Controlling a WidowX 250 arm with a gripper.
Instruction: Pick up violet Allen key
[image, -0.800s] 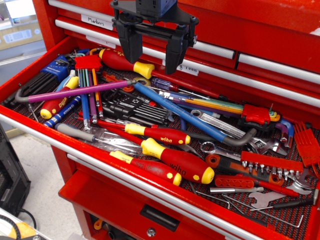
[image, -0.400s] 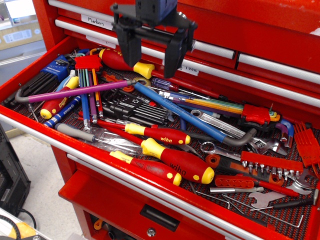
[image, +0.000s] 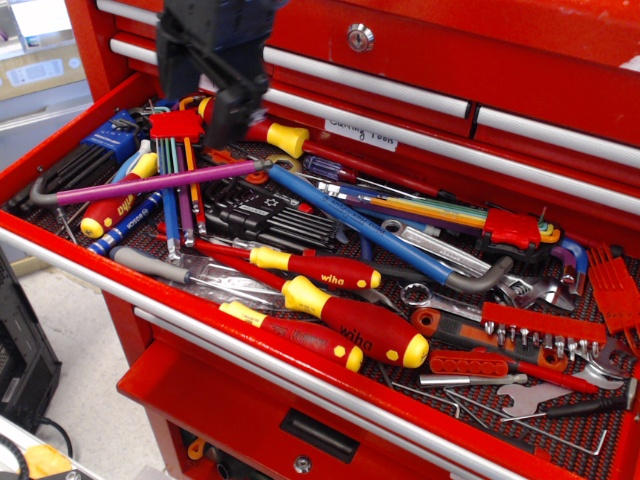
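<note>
Here the blurred end effector (image: 205, 85), its opening unreadable, hangs above the violet Allen key (image: 150, 183), which lies lengthwise toward the drawer's left edge.

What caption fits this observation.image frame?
Hand, blurred, hovers above the open tool drawer; violet Allen key lies untouched across the rainbow key set.
</note>
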